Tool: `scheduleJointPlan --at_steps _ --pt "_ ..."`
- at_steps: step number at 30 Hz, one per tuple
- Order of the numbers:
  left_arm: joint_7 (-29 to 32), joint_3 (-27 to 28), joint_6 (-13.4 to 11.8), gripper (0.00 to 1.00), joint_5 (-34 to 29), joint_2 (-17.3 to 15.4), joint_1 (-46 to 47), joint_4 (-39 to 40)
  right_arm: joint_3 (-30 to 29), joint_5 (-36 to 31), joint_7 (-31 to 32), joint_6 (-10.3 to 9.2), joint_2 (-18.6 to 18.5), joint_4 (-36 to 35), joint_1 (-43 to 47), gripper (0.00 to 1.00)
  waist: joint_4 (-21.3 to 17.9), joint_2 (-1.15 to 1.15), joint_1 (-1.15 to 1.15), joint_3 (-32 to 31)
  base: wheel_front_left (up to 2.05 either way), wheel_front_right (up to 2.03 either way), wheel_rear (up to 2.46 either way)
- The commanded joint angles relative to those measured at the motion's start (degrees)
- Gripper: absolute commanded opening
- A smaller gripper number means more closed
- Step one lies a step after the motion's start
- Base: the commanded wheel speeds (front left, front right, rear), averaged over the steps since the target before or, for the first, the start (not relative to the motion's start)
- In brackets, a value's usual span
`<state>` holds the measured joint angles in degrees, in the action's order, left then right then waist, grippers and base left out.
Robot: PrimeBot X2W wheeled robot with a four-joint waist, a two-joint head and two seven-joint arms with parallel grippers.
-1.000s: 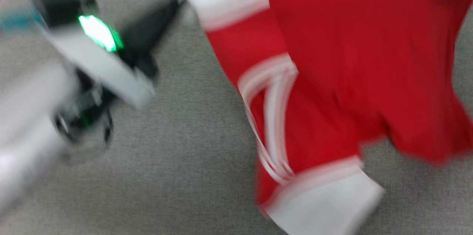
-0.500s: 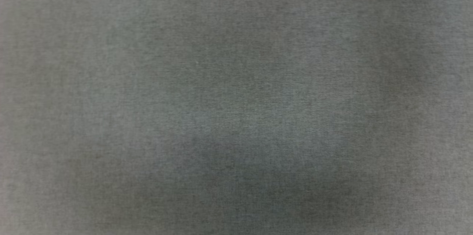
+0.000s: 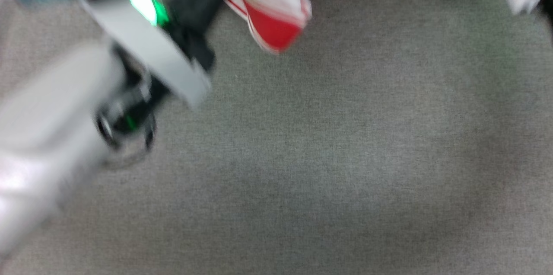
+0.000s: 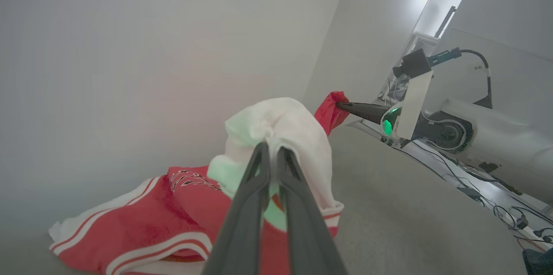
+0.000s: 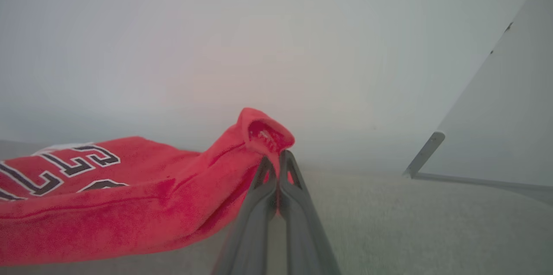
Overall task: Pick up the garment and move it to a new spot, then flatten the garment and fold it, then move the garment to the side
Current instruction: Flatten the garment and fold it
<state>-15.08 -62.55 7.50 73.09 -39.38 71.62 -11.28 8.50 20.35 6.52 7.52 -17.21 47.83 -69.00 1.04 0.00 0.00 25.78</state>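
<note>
Tension is what matters here: with the left tool point(image 4: 270, 147) clenched on the white sleeve point(image 4: 293, 128) and the right tool point(image 5: 273, 158) clenched on a red corner point(image 5: 263, 130), the jersey point(image 5: 108, 206), sagging onto the grey desk point(image 3: 345, 158), wants an even, level lift.

The left end effector point(image 4: 270, 149) has two long, dark, tapered fingers. The right forearm point(image 4: 488, 130) is pale, with a glowing green light point(image 4: 387, 127) and a blue-plugged black cable point(image 4: 447, 55).

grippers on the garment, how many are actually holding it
2. The left gripper is shut on the garment at its white sleeve. The right gripper is shut on a red edge of it.
</note>
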Motion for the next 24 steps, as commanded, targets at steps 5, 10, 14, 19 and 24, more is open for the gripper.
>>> scheduleJointPlan --at_steps 5,10,14,19,24 --pt "-0.07 1.39 -0.06 0.00 -5.24 -1.09 -12.24 6.85 4.95 9.97 6.00 -0.06 -6.96 -13.26 15.34 0.00 0.50 0.00 0.00 -2.90 0.00 0.00 0.00" --pt "-0.08 2.50 -0.06 0.00 -10.74 -1.60 -21.74 11.87 1.95 16.54 12.46 -0.06 -12.91 -28.70 32.44 0.00 1.31 0.00 0.00 -5.57 0.00 0.00 0.00" --pt "-0.08 2.66 -0.06 0.00 -14.31 -2.24 -27.73 15.17 -3.30 18.41 17.68 -0.05 -14.07 -40.53 46.13 0.00 1.74 0.00 0.00 -7.30 0.00 0.00 0.00" --pt "-0.08 1.98 -0.06 0.00 -17.63 -3.94 -33.96 19.08 -11.12 17.74 23.91 -0.05 -11.64 -54.05 60.70 0.00 1.90 0.00 0.00 -8.27 0.00 0.00 0.00" --pt "-0.08 3.36 -0.06 0.00 -19.39 -6.19 -40.70 22.69 -17.32 16.56 29.35 -0.05 -7.68 -65.63 71.68 0.00 1.56 0.00 0.00 -9.00 0.00 0.00 0.00"
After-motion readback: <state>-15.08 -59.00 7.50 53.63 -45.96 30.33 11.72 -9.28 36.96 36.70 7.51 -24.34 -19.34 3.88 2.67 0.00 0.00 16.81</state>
